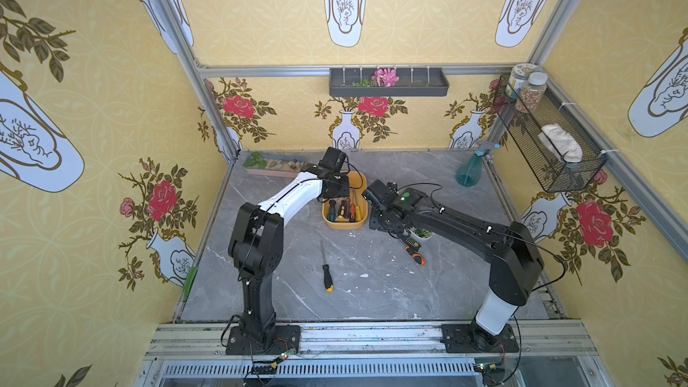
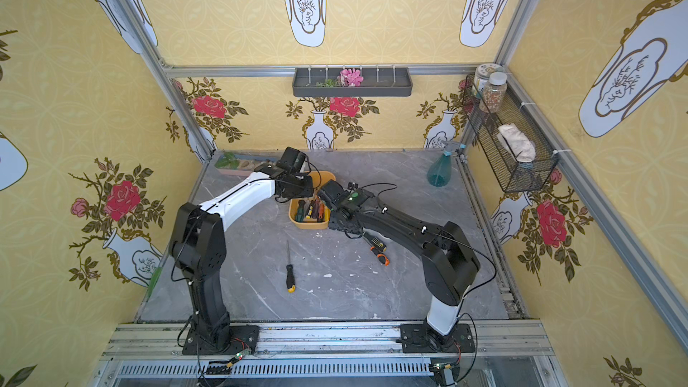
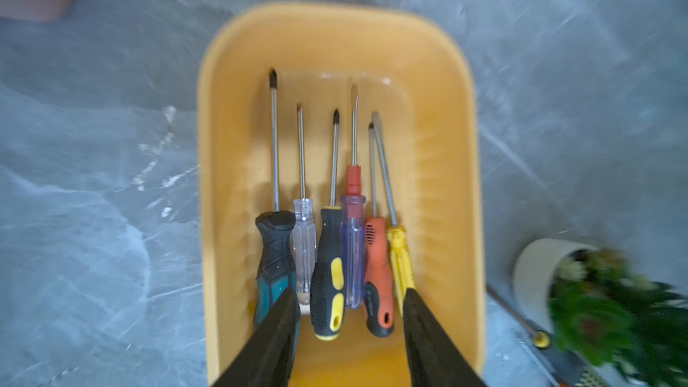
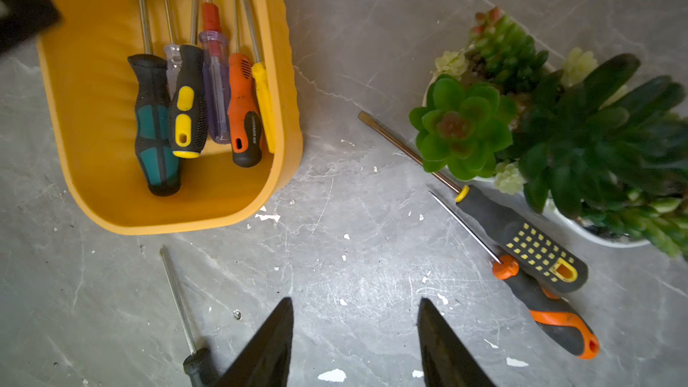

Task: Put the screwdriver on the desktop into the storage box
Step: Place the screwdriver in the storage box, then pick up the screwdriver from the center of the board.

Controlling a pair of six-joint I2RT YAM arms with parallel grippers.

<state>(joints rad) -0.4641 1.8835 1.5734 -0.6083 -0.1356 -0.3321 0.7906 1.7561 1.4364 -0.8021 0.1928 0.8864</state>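
Left wrist view: left fingers (image 3: 279, 336) spread, empty, above six screwdrivers (image 3: 327, 273) in the yellow box (image 3: 212, 255). Lift straight up, clear of handles. Right fingers (image 4: 268, 344), spread too, hover near three screwdrivers (image 4: 521, 232) lying on the surface (image 4: 372, 255).

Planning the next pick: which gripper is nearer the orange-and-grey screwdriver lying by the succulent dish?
Right. The right gripper hangs over bare desktop just beside the orange-and-grey screwdriver; the left gripper is over the storage box, farther off.
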